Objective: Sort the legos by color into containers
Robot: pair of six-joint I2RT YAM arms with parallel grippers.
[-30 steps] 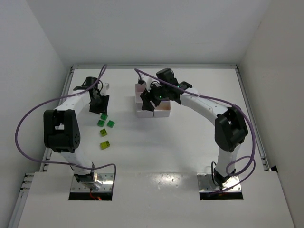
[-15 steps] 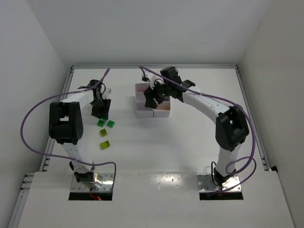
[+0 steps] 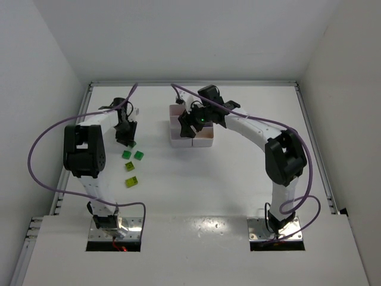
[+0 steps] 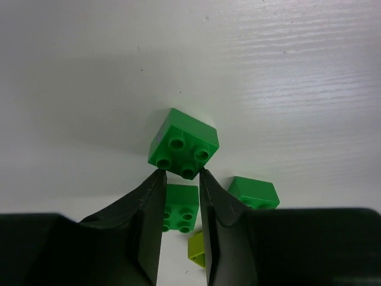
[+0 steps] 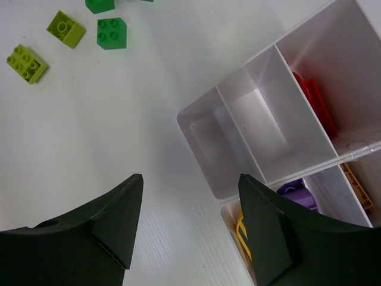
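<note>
My left gripper (image 3: 125,134) is shut on the corner of a green brick (image 4: 183,145), pinched at the fingertips (image 4: 158,176) just above the table. Two more green bricks (image 4: 178,208) (image 4: 253,192) and a lime brick (image 4: 199,250) lie below it. In the top view these are the greens (image 3: 127,154) (image 3: 139,155) and two lime bricks (image 3: 131,168) (image 3: 131,182). My right gripper (image 5: 190,179) is open and empty over the near-left corner of the white tray (image 5: 199,113). The tray holds red (image 5: 312,101), purple (image 5: 294,193), yellow (image 5: 244,235) and orange-brown (image 5: 357,190) bricks.
Two tray compartments (image 5: 262,119) nearest the loose bricks hold nothing. The tray (image 3: 202,145) sits at the back centre of the white table. Raised table edges run along the left (image 3: 83,119) and back (image 3: 196,83). Purple cables loop over both arms.
My left gripper has moved down onto the farthest green brick and closed on it. My right gripper has shifted slightly left over the tray.
</note>
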